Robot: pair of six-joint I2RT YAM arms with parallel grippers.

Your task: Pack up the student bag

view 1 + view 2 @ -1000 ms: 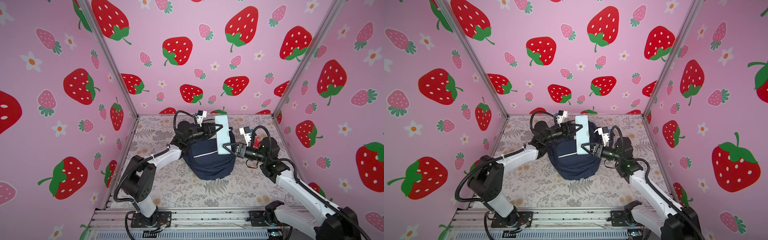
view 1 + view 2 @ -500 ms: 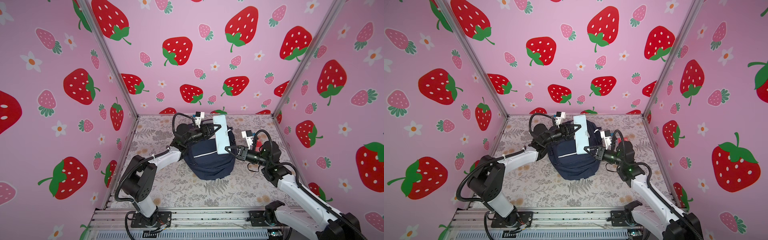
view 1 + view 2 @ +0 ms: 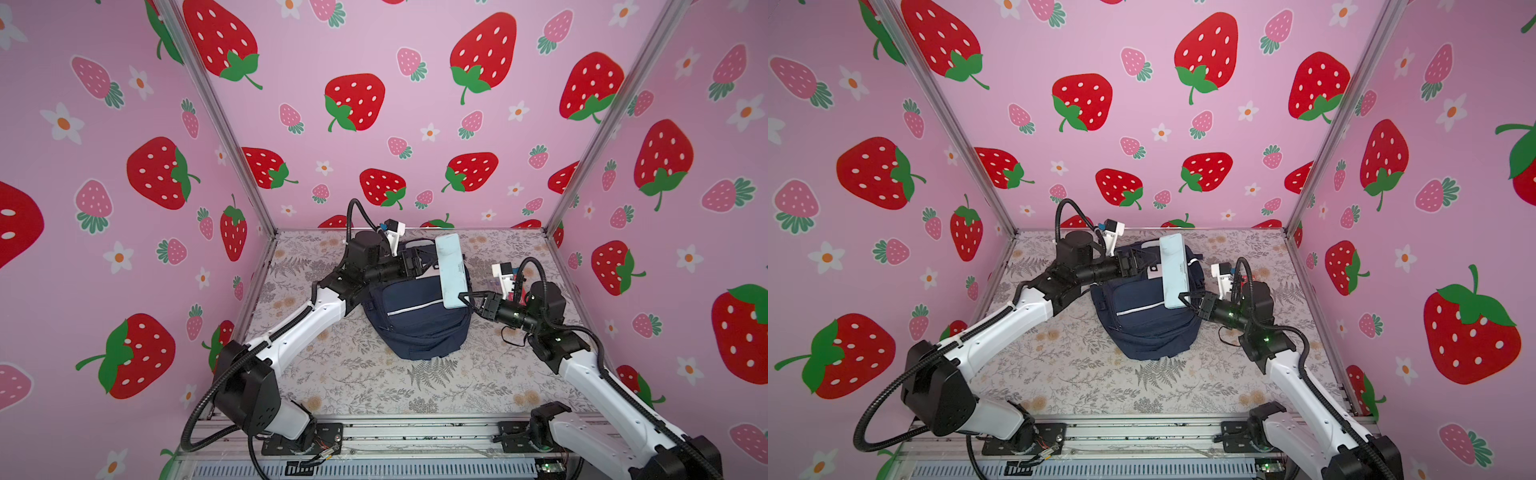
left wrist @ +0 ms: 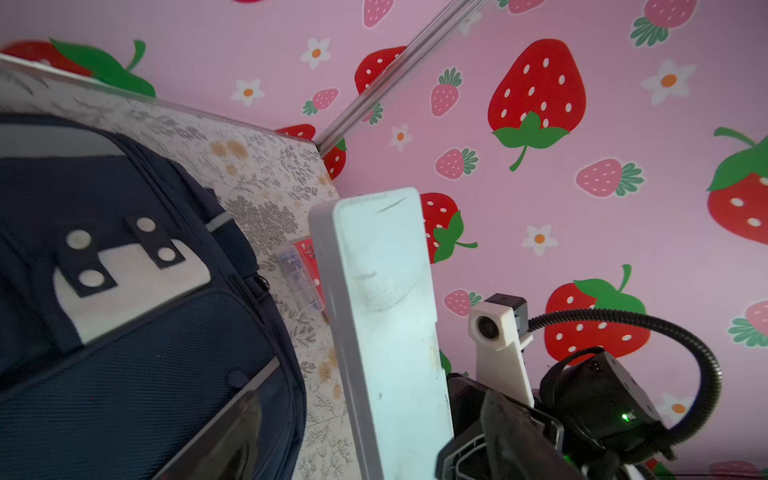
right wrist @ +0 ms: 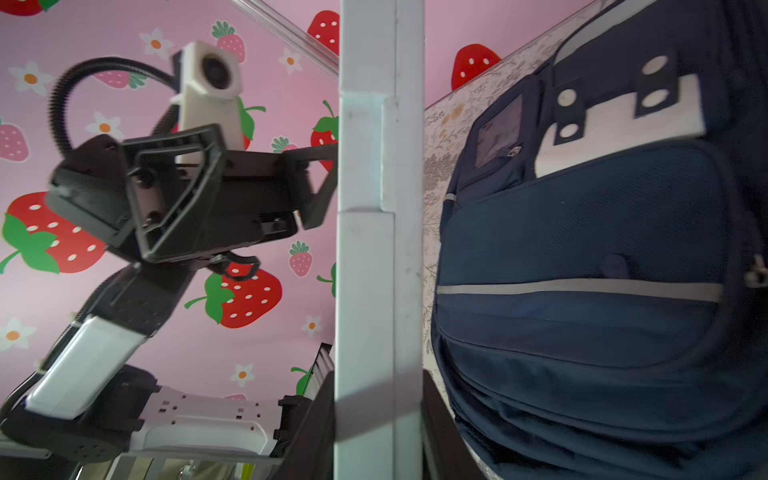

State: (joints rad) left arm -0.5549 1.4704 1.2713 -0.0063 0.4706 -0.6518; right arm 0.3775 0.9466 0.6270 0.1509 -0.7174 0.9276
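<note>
Pink walls [image 3: 415, 50] printed with strawberries and daisies close in a table [image 3: 332, 374] covered with a grey fern-and-flower sheet. The student bag [image 3: 415, 324] lies in the middle of the table in both top views, front side up, its white patch end [image 4: 137, 278] toward the back wall.

The left arm [image 3: 299, 332] climbs from the front-left base, bends at the elbow beside the bag and turns its wrist sideways over the bag's far end. The right arm [image 3: 590, 374] runs back along the right wall, then folds inward toward the bag.

A long pale blue case [image 3: 451, 274] hangs over the bag's right side, running front to back. The right gripper [image 3: 461, 298] is clamped on its near end, a finger on each side. The left gripper [image 5: 330, 174] sits at the case's far half with jaws spread apart, fingertips at the case's edge.

A small clear box [image 4: 303, 274] lies on the table to the right of the bag.
</note>
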